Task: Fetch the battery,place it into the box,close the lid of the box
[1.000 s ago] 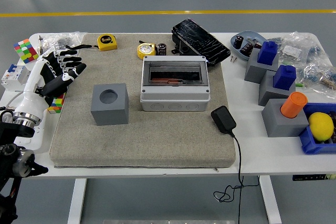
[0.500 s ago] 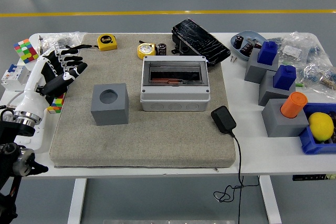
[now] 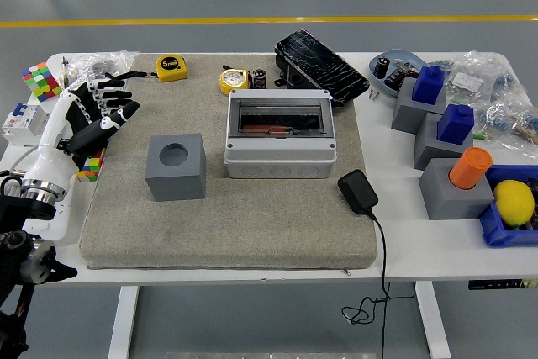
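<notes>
Hidden: the right arm is outside the picture; the inside of the box shows only dimly through its window, a reddish part low in it
Hard to tell: the small dark cylinder by the yellow tape measure looks like the battery, too small to be sure
Left hand: over the mat's left edge, fingers spread, holding nothing
Battery to fingers: well apart, up and right, at the mat's far edge behind the box
Box: mid-mat, right of the grey block
</notes>
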